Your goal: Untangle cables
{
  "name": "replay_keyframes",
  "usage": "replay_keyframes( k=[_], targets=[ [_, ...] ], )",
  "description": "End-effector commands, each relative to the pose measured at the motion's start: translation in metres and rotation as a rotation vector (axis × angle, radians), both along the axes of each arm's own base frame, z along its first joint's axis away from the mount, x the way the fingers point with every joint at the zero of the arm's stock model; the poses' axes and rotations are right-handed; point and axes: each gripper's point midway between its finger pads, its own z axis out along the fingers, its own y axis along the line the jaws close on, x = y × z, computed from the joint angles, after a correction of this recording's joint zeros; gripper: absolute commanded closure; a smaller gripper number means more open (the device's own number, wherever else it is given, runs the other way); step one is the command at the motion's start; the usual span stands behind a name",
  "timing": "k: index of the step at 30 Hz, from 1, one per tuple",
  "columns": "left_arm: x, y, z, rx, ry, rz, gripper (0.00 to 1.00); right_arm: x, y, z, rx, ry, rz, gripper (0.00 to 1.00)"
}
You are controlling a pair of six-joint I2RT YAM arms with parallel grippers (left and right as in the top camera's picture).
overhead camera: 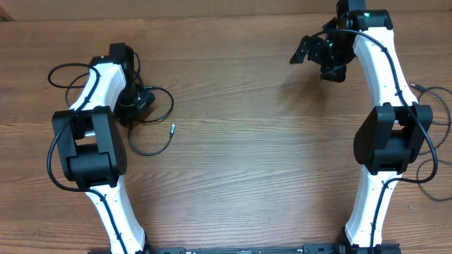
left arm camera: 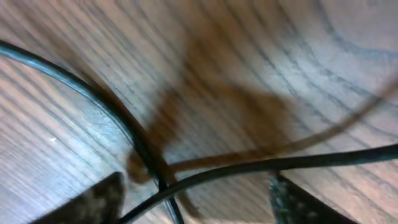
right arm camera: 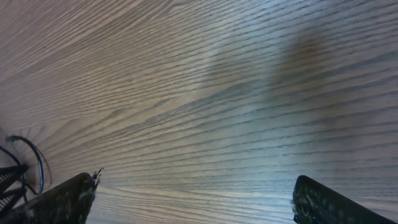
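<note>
A thin black cable lies in loops on the wooden table at the left, with a small plug end pointing toward the back. My left gripper is down on the table over the loops. In the left wrist view its fingers stand wide apart, with two crossing strands of the black cable lying between the left gripper's fingertips. My right gripper is open and empty, held above the bare table at the far right; the right wrist view shows its fingers wide apart over bare wood.
More black cable lies at the right edge by the right arm's base. Another loop lies left of the left arm. A bit of black cable shows at the left edge of the right wrist view.
</note>
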Motion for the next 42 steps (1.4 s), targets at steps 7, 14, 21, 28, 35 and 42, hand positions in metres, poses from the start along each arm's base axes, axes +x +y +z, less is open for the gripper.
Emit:
replay_keyframes(
  k=[7, 14, 21, 28, 35, 42],
  targets=[
    [-0.018, -0.058, -0.046, -0.069, 0.049, -0.111, 0.96, 0.002, -0.009, -0.002, -0.031, -0.003, -0.008, 0.0],
    [0.034, -0.199, -0.019, -0.289, -0.214, -0.588, 0.95, -0.003, -0.038, -0.005, -0.068, 0.028, -0.062, 0.0],
    [0.028, -0.301, 0.018, -0.243, -0.296, -0.944, 0.96, -0.018, -0.066, -0.007, -0.062, 0.097, -0.121, 0.0],
    [0.029, -0.296, 0.068, -0.043, -0.25, -0.962, 0.31, -0.031, -0.048, -0.008, -0.066, 0.118, 0.003, 0.0],
    [0.056, -0.216, 0.144, 0.106, -0.258, -0.671, 0.0, -0.026, 0.022, -0.007, -0.042, 0.067, 0.14, 0.0],
    [0.075, -0.154, 0.156, -0.039, -0.28, -0.497, 0.0, -0.044, 0.096, -0.032, -0.116, 0.077, 0.318, 0.0]
  ],
)
